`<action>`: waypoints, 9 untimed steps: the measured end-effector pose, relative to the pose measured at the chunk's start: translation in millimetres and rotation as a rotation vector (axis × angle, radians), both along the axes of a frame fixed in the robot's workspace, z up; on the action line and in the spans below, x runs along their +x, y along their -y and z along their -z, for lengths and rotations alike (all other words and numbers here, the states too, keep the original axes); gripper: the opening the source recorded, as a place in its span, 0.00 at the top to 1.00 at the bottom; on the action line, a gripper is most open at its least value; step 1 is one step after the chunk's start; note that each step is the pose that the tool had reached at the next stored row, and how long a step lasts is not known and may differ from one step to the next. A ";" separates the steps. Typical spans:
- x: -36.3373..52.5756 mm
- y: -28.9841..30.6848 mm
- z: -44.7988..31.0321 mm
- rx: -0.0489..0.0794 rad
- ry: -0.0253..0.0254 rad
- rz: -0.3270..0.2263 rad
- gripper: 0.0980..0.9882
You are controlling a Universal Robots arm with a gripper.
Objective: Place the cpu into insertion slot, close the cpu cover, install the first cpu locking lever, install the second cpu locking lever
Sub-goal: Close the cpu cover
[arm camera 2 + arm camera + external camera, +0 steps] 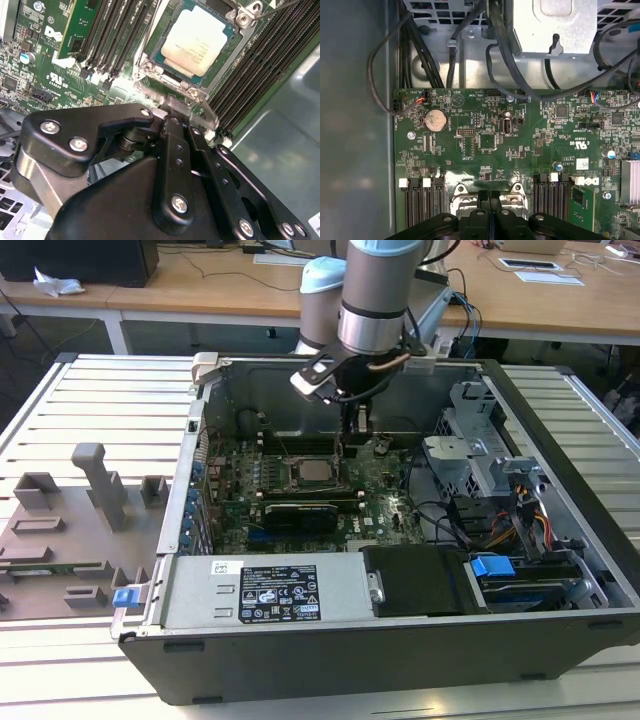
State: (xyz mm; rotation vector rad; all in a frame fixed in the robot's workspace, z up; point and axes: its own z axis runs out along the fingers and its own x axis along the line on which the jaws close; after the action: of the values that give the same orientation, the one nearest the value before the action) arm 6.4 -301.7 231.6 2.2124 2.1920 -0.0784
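Jaws together just beside the cpu cover [230, 55], faint print on the cpu [197, 40].

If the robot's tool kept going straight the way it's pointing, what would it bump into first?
Most likely the cpu cover: in the second wrist view the tool points at its metal edge, right beside the cpu. Depth is hard to judge, so it might just miss onto the green board.

Slatted metal table [100, 400] carries the open computer case [400, 640] and grey, seemingly plastic fixtures [100, 485].
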 end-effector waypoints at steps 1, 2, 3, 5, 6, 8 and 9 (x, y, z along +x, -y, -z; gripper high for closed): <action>-0.7 0.0 0.1 0.000 0.0000 0.000 0.99; -1.4 0.0 0.2 0.000 0.0000 0.000 0.99; -2.0 0.0 0.3 0.000 0.0000 0.000 0.99; -5.3 -0.1 1.4 0.000 0.0002 0.000 0.99; -9.1 0.0 3.2 0.000 0.0001 0.000 0.99; -26.3 0.0 10.7 0.000 0.0000 0.000 0.99; -31.1 0.0 12.7 0.000 0.0001 0.000 0.99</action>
State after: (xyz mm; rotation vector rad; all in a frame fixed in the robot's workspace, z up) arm -24.7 -301.7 218.9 2.2124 2.1921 -0.0782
